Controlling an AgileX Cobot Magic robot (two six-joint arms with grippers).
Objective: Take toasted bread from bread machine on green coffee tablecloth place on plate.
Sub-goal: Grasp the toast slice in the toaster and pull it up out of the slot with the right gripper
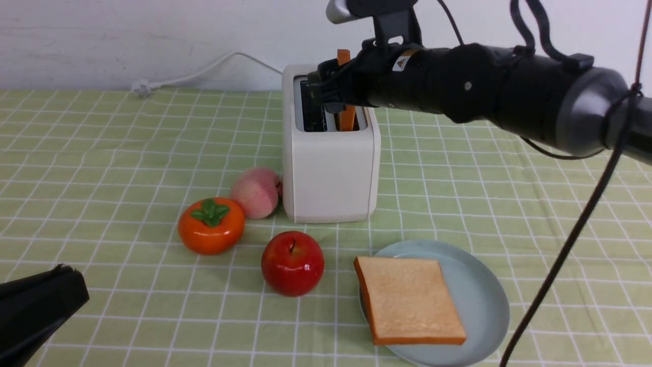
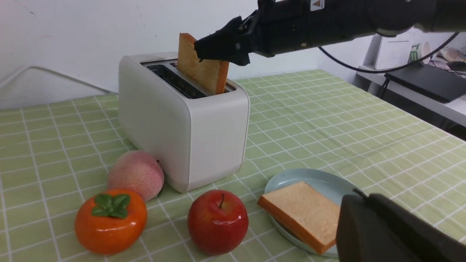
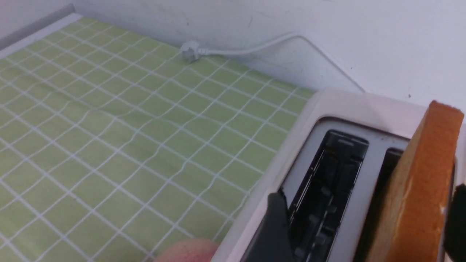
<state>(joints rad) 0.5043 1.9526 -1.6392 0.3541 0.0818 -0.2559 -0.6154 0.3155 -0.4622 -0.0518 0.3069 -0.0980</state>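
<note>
Down at 7 o'clock, nearest the robot, the left gripper (image 1: pixel 56 290) hangs high over the tablecloth (image 1: pixel 102 153), clenched, with nothing in it that I can see. At 5 o'clock is the plate (image 1: pixel 484 306), with one slice of toast (image 1: pixel 410 300) lying flat on it and hanging a bit over the near-left rim. So that's half the job done, by my reckoning.

Just left of the plate is a red apple (image 1: pixel 292 263). A shiny orange fruit (image 1: pixel 211 225) sits at its 10 o'clock, then a peach (image 1: pixel 256 192) right up against the toaster (image 1: pixel 330 173).

The toaster is dead centre. Its left slot is empty and the second slice (image 1: pixel 347 118) stands upright in the right slot. The right gripper (image 1: pixel 330 93) hangs over it with its fingers spread wide either side of the slice, not pinching yet. The cord (image 1: pixel 204 71) trails off toward 11 o'clock by the wall.

What worries me:
- One finger sits well out over the empty slot. An off-centre squeeze could shove the slice sideways and wedge it.
- If it jams, pulling up might drag that light toaster along and knock the peach.
- A grab on the top edge only could let the slice swing and slip.
- The plate is already crowded, so the second slice could slide off the rim.
</note>
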